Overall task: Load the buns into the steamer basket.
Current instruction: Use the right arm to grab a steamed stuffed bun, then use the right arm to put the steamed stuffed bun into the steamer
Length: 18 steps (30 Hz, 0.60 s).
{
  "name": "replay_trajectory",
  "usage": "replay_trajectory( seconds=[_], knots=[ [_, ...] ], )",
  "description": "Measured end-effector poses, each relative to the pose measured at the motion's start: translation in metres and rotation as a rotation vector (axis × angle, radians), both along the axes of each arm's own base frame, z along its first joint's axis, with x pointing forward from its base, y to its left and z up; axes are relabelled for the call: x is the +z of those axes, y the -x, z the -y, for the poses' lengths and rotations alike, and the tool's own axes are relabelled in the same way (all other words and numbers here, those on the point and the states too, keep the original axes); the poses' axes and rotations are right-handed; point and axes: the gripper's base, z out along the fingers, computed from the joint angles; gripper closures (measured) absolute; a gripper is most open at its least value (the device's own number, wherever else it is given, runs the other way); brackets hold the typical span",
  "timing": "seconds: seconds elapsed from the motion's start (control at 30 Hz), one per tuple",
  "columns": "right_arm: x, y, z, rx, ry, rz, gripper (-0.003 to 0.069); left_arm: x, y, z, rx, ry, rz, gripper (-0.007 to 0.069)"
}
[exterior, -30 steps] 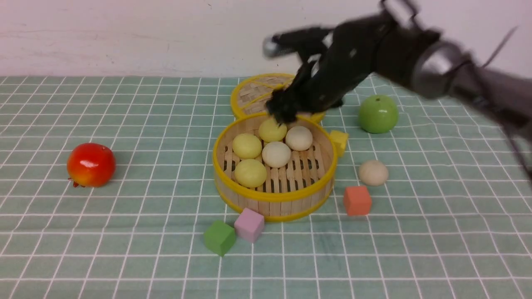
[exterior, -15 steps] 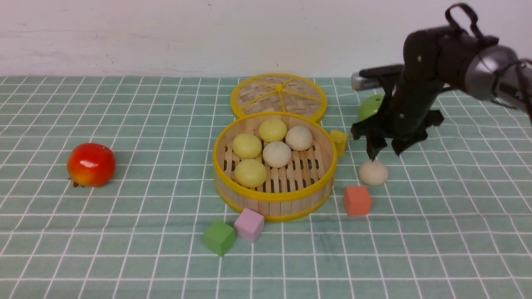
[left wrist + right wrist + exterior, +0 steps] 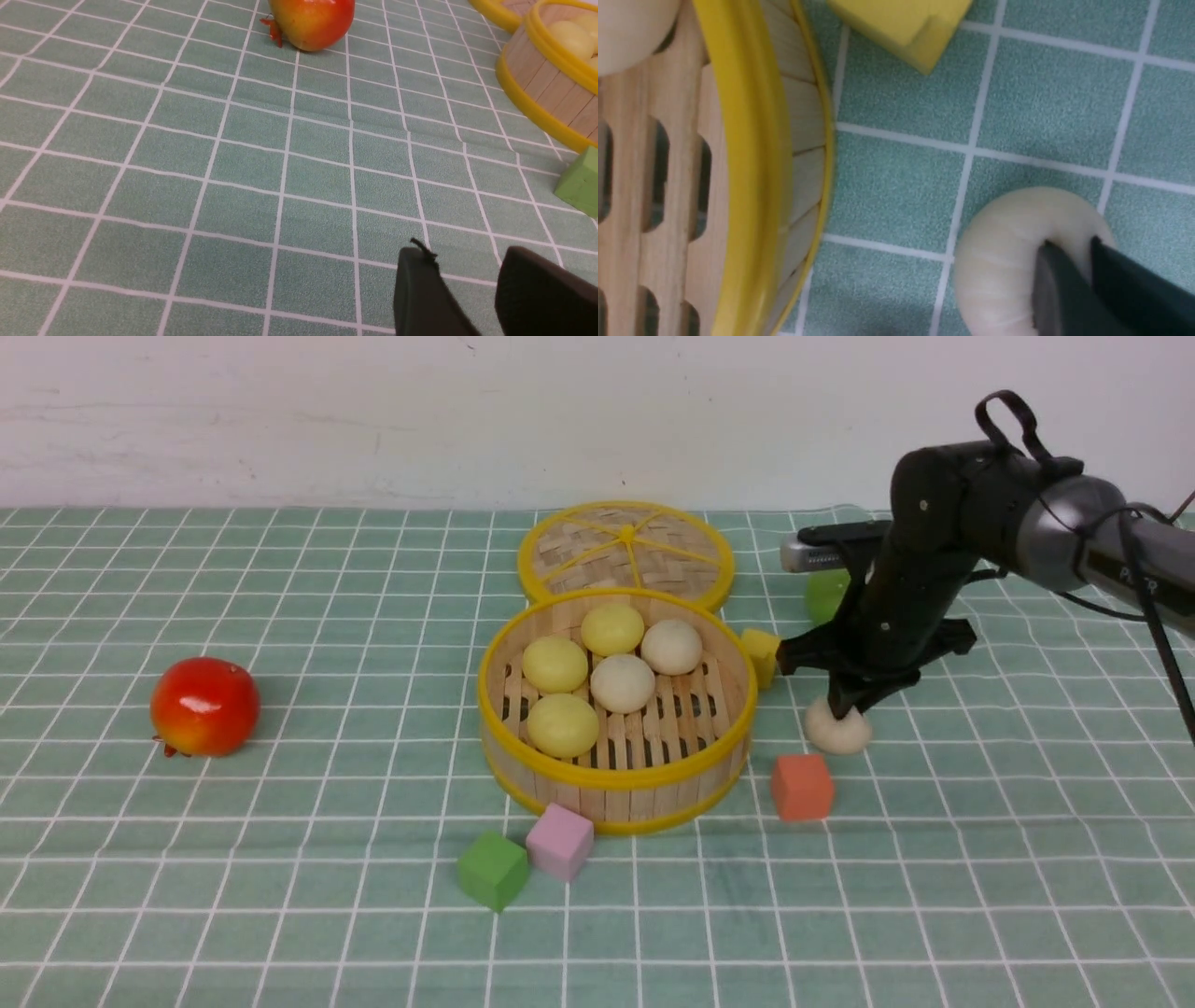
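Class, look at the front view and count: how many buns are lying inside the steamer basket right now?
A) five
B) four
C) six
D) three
A: the steamer basket holds three pale yellow and two off-white buns, while the sixth bun sits on the cloth outside it, under the right gripper.

front: from robot side, faces far wall, wide over table (image 3: pixel 187 896) | L wrist: low, close to cloth, sees steamer basket (image 3: pixel 537 88) side | R wrist: v. close, straight down by basket rim | shared: basket in all 3
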Motion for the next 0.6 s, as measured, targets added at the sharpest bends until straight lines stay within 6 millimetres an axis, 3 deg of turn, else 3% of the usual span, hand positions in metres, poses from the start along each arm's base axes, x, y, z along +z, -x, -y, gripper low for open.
replay_trajectory(
  seconds=[0.13,0.3,0.37,0.47,0.57,0.6],
  knots=[
    [0.016,0.003,0.000,-0.001,-0.016,0.013,0.0653,0.000,0.000,0.000,0.000,0.000,0.000,0.0386],
    [0.098,0.016,-0.022,0.073,-0.152,0.197,0.0653,0.000,0.000,0.000,0.000,0.000,0.000,0.0386],
    [0.114,0.023,-0.039,0.140,-0.202,0.244,0.0653,0.000,0.000,0.000,0.000,0.000,0.000,0.0386],
    [0.113,0.029,-0.064,0.210,-0.243,0.251,0.0653,0.000,0.000,0.000,0.000,0.000,0.000,0.0386],
    [0.088,0.028,-0.085,0.252,-0.240,0.210,0.0651,0.000,0.000,0.000,0.000,0.000,0.000,0.0386],
    [0.088,0.028,-0.085,0.252,-0.239,0.212,0.0650,0.000,0.000,0.000,0.000,0.000,0.000,0.0386]
  ],
)
